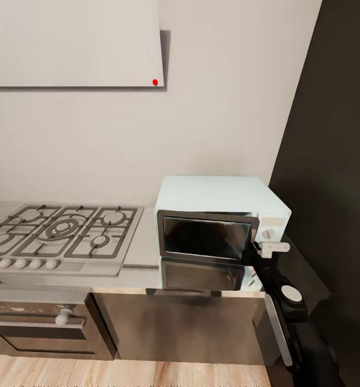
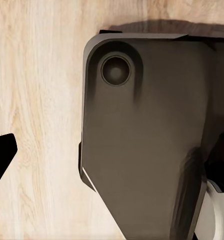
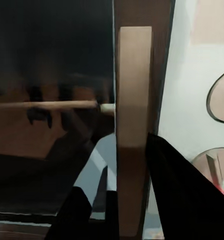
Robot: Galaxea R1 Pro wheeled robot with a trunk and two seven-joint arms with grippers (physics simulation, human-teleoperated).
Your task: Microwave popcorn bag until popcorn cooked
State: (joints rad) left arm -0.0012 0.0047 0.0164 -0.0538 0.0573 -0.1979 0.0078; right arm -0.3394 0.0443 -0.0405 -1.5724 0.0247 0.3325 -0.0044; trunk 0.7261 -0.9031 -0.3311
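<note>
The right gripper (image 1: 270, 248) is raised to the right edge of the microwave (image 1: 217, 200) door, and in the right wrist view its dark fingers (image 3: 177, 195) are seen straddling a pale upright bar, taken to be the door handle (image 3: 134, 125). The fingers lie close on either side of the bar, but whether they are clenched on it or merely around it cannot be told.

The microwave stands closed on the reflective steel worktop (image 1: 139, 252), to the right of the gas hob (image 1: 62, 231), with its knobs (image 1: 267, 234) just beside the gripper. The popcorn bag is not seen here, so its whereabouts cannot be given.

The step in hand is judged to be the opening of the door. It would be done well if the handle were gripped squarely, the pull kept along the door's swing rather than straight back, and the light box not dragged across the glossy steel.

In the left wrist view 1 dark fingertip (image 2: 1, 155) of the left gripper is seen over a wooden floor (image 2: 36, 100) and the robot's dark base (image 2: 142, 140); its state cannot be told.
</note>
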